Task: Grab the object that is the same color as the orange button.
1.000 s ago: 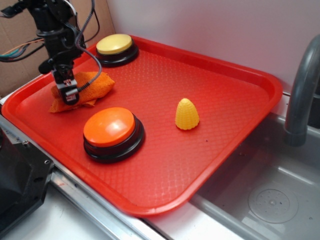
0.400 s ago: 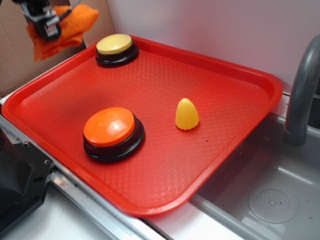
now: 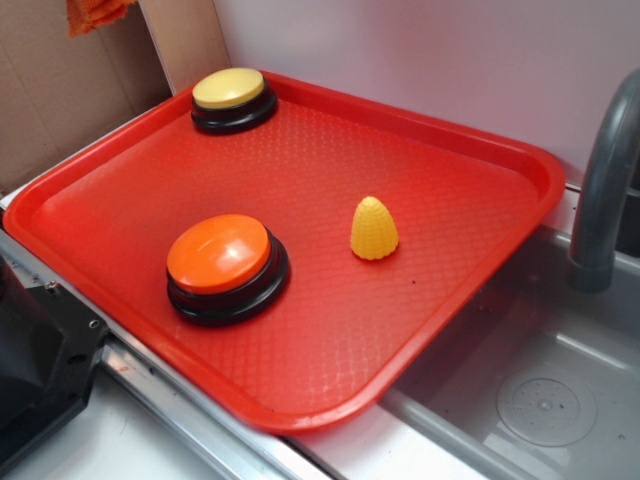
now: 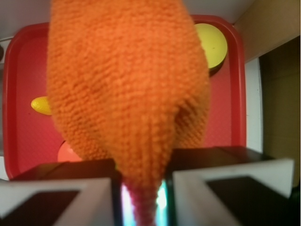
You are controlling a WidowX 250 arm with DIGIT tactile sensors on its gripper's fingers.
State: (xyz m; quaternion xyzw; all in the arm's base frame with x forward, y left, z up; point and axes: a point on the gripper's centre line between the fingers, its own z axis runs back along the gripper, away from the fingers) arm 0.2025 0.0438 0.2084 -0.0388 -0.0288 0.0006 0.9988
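Overhead, hand [image 4: 141, 197] pinching the orange cloth [image 4: 127, 84], orange button [image 4: 68, 153] mostly hidden.

In the wrist view the hand [image 4: 141, 197] points down, its 2 fingers [image 4: 70, 188] drawn close together and pinching the gathered end of the orange cloth [image 4: 127, 80], which hangs below them. In the exterior view the arm and hand are out of frame, with only a corner of the cloth at the upper left edge.

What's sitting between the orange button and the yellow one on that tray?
Nothing: in the exterior view only bare tray lies between the orange button and the yellow button.
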